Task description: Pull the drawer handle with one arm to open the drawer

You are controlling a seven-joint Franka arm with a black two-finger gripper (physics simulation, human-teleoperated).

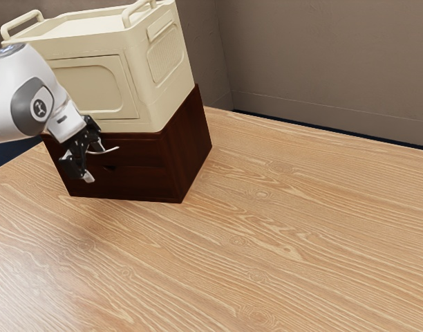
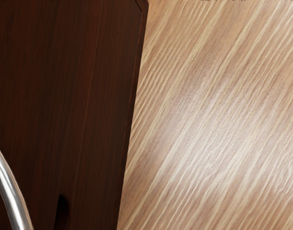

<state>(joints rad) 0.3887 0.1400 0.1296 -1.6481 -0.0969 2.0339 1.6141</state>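
Silvery and curved, the handle point(image 2: 13, 191) lies close by the gripper point(image 1: 92, 162), whose fingers stand apart. Behind it, the drawer point(image 1: 139, 151) looks flush with the dark wooden cabinet point(image 1: 191, 145). On top sits a cream crate point(image 1: 146, 104); below spreads the pale table point(image 1: 267, 263), with a wall point(image 1: 322, 69) beyond.

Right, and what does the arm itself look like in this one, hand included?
The arm is glossy white with smooth, rounded housings. A dark grey rounded panel on its side carries a round black badge with a white figure. The hand is black and angular, with a pale tip on at least one finger.
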